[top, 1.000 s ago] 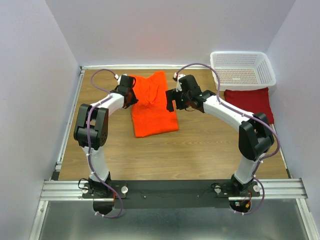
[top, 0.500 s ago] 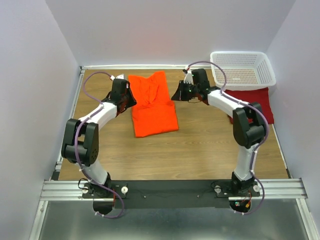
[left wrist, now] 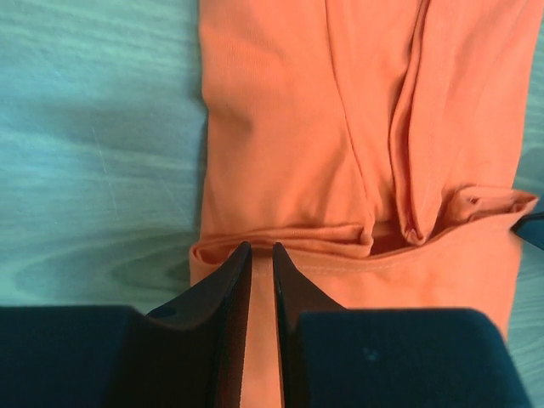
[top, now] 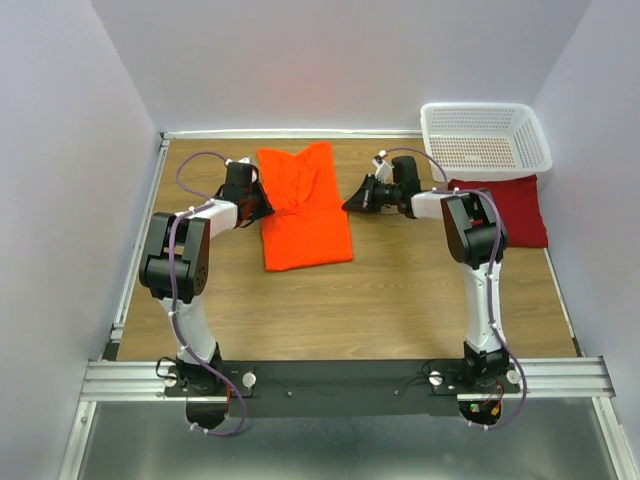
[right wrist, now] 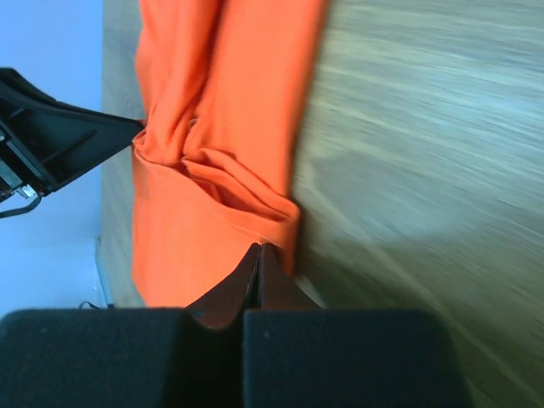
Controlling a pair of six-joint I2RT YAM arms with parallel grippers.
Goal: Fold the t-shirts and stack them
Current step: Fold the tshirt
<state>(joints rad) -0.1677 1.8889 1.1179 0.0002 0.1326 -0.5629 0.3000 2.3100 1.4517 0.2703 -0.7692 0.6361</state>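
Wooden table [top: 400,285]: maroon t-shirt [top: 515,210] lies folded; left gripper [left wrist: 261,248] and right gripper [right wrist: 259,246] pinch the half-folded orange t-shirt [top: 305,225], not yet stacked

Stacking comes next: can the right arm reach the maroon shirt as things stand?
Probably yes: the maroon shirt lies uncovered beside that arm, but the right gripper is shut on the orange shirt and must release first.

Soft matt orange cloth shirt [left wrist: 289,153] on smooth wood table [left wrist: 93,127]
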